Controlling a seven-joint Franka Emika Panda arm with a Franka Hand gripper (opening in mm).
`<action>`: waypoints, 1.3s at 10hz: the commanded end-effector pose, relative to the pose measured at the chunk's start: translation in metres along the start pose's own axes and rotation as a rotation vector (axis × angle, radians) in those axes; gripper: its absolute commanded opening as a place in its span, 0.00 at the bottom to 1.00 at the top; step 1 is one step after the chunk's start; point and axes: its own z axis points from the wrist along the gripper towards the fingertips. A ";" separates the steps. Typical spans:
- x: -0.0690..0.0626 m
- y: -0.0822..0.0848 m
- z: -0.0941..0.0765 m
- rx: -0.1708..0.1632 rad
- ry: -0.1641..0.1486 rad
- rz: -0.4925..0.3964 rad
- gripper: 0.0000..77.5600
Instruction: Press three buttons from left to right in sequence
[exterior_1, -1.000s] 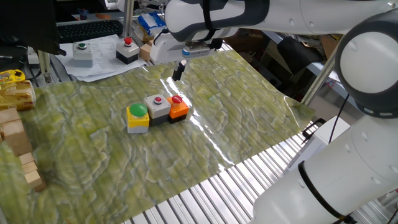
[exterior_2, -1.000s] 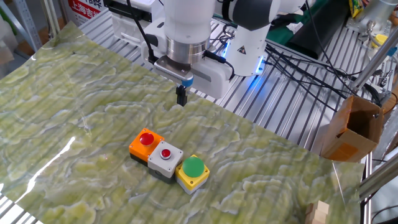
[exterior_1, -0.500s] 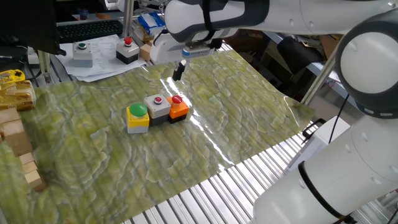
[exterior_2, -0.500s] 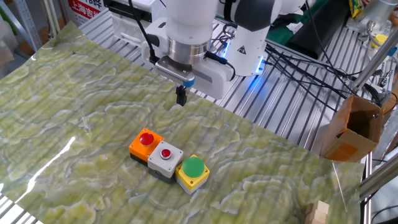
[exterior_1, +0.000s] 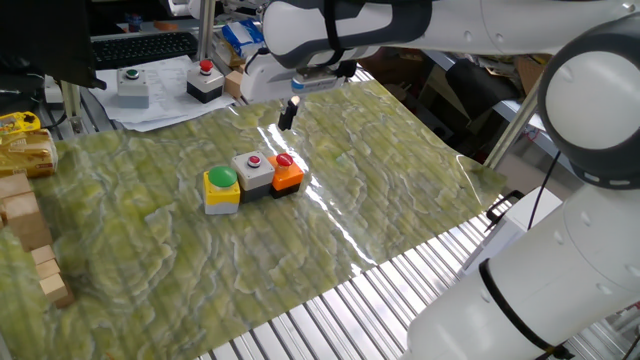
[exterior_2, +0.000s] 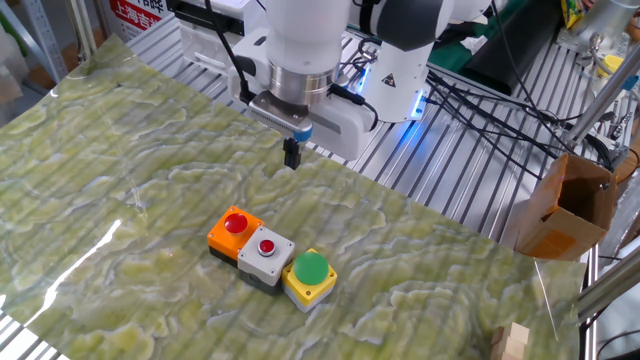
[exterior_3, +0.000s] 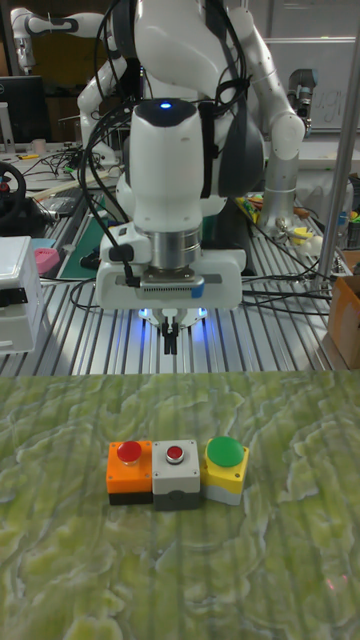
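Note:
Three button boxes stand in a tight row on the green mat (exterior_1: 400, 170). The yellow box with a green cap (exterior_1: 221, 190) (exterior_2: 309, 275) (exterior_3: 226, 465) is at one end. The grey box with a small red cap (exterior_1: 253, 172) (exterior_2: 266, 252) (exterior_3: 176, 470) is in the middle. At the other end is the orange box with a red cap (exterior_1: 287, 173) (exterior_2: 234, 230) (exterior_3: 130, 468). My gripper (exterior_1: 288, 115) (exterior_2: 291, 155) (exterior_3: 172, 340) hangs above the mat's far edge, behind the row and well clear of it. Its black fingers are shut together with nothing between them.
Beyond the mat stand a separate grey box with a green button (exterior_1: 131, 87) and a black box with a red button (exterior_1: 205, 83). Wooden blocks (exterior_1: 30, 240) are stacked at the mat's left end. A cardboard box (exterior_2: 565, 205) and cables lie on the slatted table.

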 end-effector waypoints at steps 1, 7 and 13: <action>0.000 0.000 -0.001 0.056 -0.019 -0.003 0.00; 0.000 0.000 -0.001 0.011 0.015 -0.035 0.00; 0.000 0.000 -0.001 0.049 0.035 0.036 0.00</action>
